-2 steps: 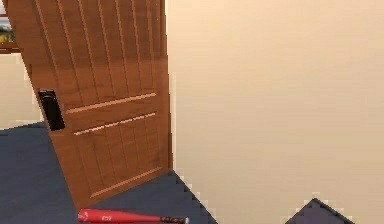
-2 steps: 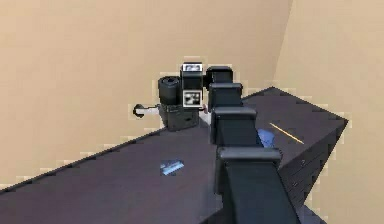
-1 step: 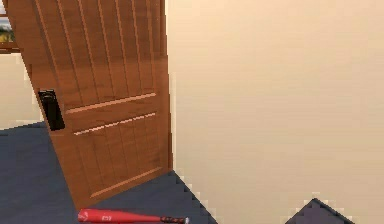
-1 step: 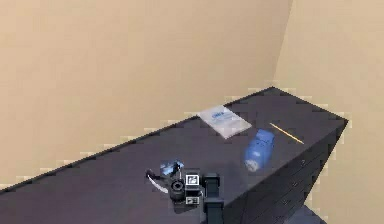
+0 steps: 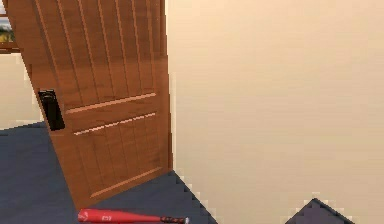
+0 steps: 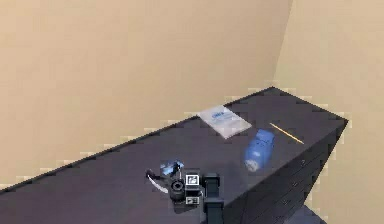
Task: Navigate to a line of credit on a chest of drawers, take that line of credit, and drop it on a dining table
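The forward view looks ahead and slightly down, close to a wooden door at 10 o'clock, with a cream wall toward 3 and a red bat at 6. The arm side view looks steeply down from near onto the chest of drawers, which runs from 8 to 2 o'clock. A dark corner at the forward view's 5 o'clock may be that same top; I cannot tell.

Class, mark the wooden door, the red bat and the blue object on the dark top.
wooden door [image 5: 100, 70], forward view, middle of its face.
red bat [image 5: 112, 216], forward view, on its thick barrel.
blue object [image 6: 260, 148], arm side view, its middle.
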